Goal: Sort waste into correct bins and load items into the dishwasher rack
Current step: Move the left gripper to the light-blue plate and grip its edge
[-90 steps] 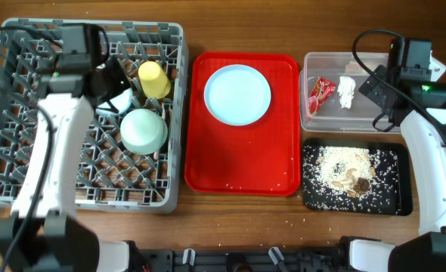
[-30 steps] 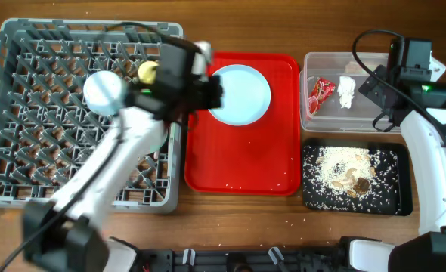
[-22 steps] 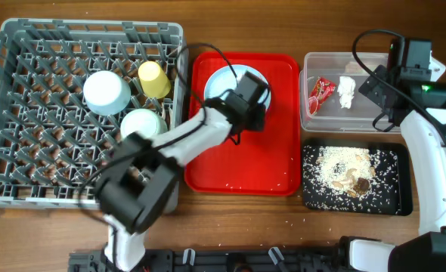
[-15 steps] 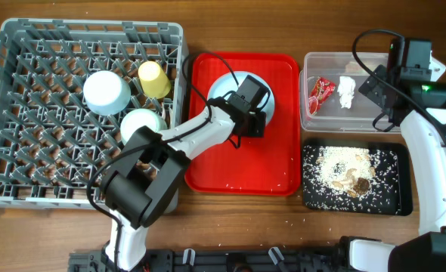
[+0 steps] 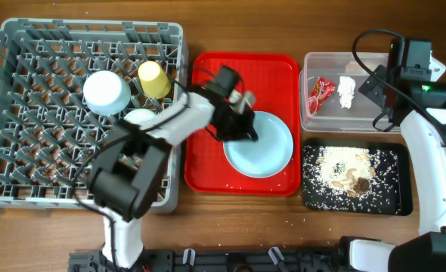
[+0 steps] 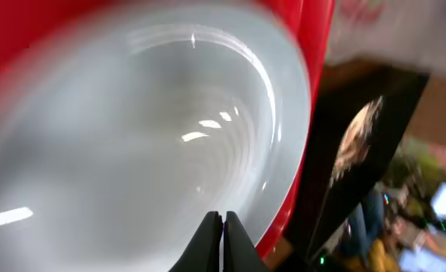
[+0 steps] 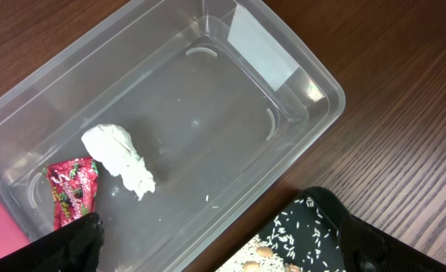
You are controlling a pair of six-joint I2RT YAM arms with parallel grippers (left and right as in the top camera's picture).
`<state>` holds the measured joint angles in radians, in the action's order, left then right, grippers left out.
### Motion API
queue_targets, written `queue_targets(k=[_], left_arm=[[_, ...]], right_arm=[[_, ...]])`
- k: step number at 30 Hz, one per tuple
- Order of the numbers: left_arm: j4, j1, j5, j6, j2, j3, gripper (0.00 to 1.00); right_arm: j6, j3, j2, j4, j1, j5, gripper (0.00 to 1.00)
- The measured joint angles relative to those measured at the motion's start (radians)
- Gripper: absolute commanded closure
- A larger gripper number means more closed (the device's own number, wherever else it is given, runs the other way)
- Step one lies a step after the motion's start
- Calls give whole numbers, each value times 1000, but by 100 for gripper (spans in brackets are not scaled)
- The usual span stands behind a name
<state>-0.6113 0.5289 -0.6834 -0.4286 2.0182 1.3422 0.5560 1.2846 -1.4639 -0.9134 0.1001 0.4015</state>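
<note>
The dishwasher rack sits at 9 o'clock, already holding cup and bowls. The light blue round plate lies at 4 o'clock on the red tray. The left gripper moves fast over the plate's upper-left part, fingers together with nothing between them. It probably needs to part them, pinch the rim, lift clear of the tray lip and stand the plate between pegs. The right gripper hangs spread wide over the clear tub. Half a second earlier the plate lay at the tray's 12 o'clock; the right arm is unchanged.
</note>
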Motion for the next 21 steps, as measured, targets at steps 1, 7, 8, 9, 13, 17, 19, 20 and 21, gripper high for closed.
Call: queue_targets(k=[1, 7, 8, 9, 13, 17, 19, 20, 21], left_arm=[[-26, -27, 42, 0, -47, 4, 95], [-241, -50, 424, -3, -252, 30, 50], [-270, -50, 460, -3, -246, 30, 50], [-277, -50, 480, -3, -241, 28, 50], [-274, -49, 520, -4, -232, 12, 70], [-258, -10, 537, 3, -188, 9, 78], [-236, 23, 537, 4, -159, 8, 79], [-223, 49, 537, 4, -138, 8, 81], [-217, 69, 538, 4, -126, 6, 81]], right_arm=[[0, 0, 0, 0, 0, 0, 0], [0, 0, 0, 0, 0, 0, 0], [0, 0, 0, 0, 0, 0, 0], [0, 0, 0, 0, 0, 0, 0], [0, 0, 0, 1, 0, 0, 0], [0, 0, 0, 0, 0, 0, 0], [0, 0, 0, 0, 0, 0, 0], [0, 0, 0, 0, 0, 0, 0], [0, 0, 0, 0, 0, 0, 0]])
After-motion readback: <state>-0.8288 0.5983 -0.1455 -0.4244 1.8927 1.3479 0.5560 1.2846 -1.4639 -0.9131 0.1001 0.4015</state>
